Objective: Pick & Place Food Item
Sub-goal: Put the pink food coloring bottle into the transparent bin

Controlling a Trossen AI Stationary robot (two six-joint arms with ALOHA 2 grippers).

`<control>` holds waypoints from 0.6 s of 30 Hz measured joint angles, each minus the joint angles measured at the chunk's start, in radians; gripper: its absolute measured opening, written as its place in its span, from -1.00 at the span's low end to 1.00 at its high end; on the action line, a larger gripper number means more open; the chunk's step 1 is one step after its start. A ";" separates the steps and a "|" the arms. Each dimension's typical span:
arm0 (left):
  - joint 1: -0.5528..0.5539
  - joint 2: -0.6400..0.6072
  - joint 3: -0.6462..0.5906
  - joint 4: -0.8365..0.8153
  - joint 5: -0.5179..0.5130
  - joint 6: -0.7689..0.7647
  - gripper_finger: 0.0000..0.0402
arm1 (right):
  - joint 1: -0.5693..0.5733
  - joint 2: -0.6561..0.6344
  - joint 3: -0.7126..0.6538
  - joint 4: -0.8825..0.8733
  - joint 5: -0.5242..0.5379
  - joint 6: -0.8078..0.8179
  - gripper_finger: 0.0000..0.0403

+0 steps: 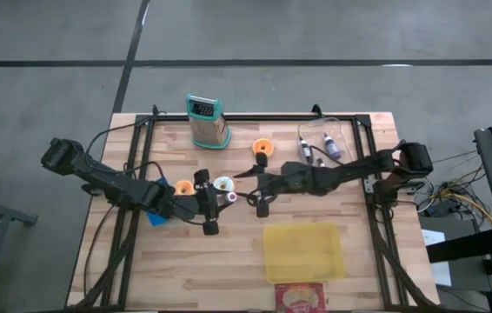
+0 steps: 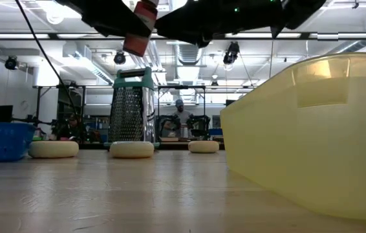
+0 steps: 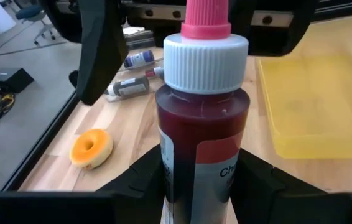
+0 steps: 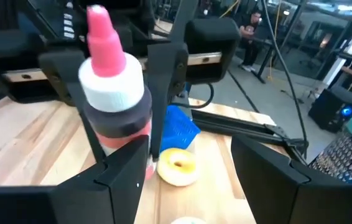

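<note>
the left gripper is holding a red sauce bottle with a white ribbed cap and pink nozzle, its fingers partly closed and pressing the bottle's sides. the bottle is hanging in the air above the desk, to the left of the yellow bin and well apart from it. just beside the bottle, on the side nearer the bin, the right gripper is reaching in with its fingers standing wide and holding nothing; the bottle is lying partly between them, and i cannot tell whether they are touching it.

judging by this, the pick is done and the bottle is lifted, and what looks like a handover between the arms is under way but not finished. still left: the right fingers closing, the left ones letting go, and the bottle being carried to wherever it belongs, perhaps the yellow bin.

the high view is giving the whole layout: a blue basket under the left arm, three doughnuts including an orange one farther from the bin than the grippers, a box grater, and small bottles beyond the bin. the low view is missing the grip itself, showing only the bottle's end overhead, but it is confirming clear air beneath it. the left wrist view is showing the label and the squeeze on the bottle.
</note>
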 joint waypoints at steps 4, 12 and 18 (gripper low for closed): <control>0.001 0.000 0.000 -0.003 -0.009 0.000 -0.28 | 0.002 -0.040 -0.009 -0.082 -0.008 0.012 0.13; 0.001 0.000 0.000 -0.003 -0.008 -0.001 -0.28 | 0.041 -0.084 -0.012 -0.168 -0.008 0.007 0.12; 0.000 -0.001 0.000 -0.002 -0.008 -0.001 -0.28 | 0.059 -0.083 -0.009 -0.061 -0.007 -0.015 0.12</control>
